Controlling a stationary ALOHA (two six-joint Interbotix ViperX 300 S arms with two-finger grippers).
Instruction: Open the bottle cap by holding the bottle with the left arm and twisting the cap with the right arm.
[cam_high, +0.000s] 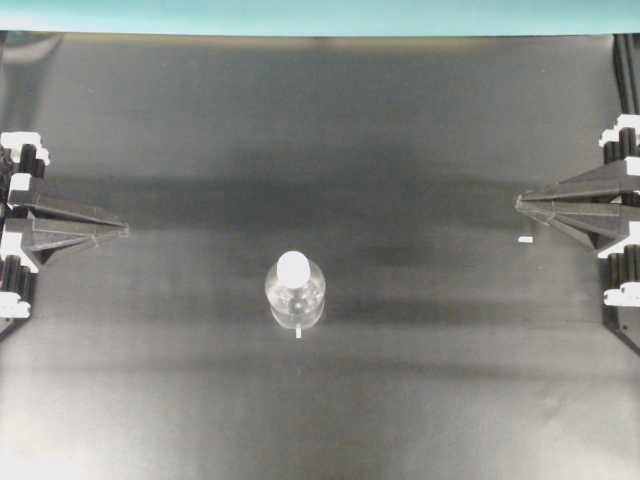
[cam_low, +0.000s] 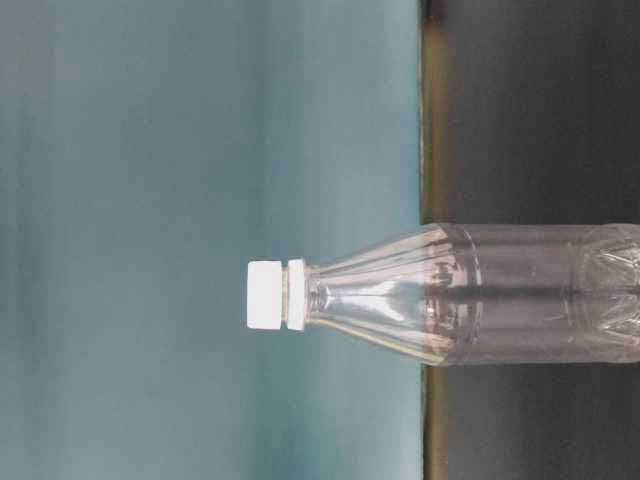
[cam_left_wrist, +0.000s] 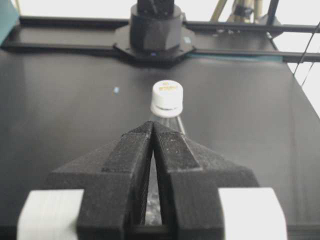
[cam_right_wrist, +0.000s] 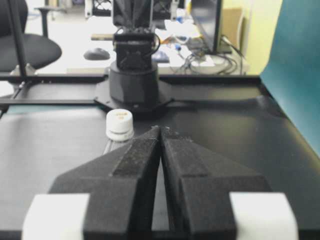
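Bottle (cam_high: 295, 292): clear, upright on black table (cam_high: 420, 400), between both grippers, well apart from each | Cap (cam_high: 293, 265): white, screwed on | Left gripper (cam_high: 124, 228): fingers pressed together, empty, tips toward bottle | Right gripper (cam_high: 519, 203): fingers pressed together, empty, tips toward bottle | White fleck (cam_high: 525, 240): on table just beside right gripper tip

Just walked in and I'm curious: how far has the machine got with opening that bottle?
Nothing looks done. The bottle stands upright, its white cap on. The left claw and right claw sit shut at the table's edges, holding nothing. Holding the bottle and twisting the cap remain.
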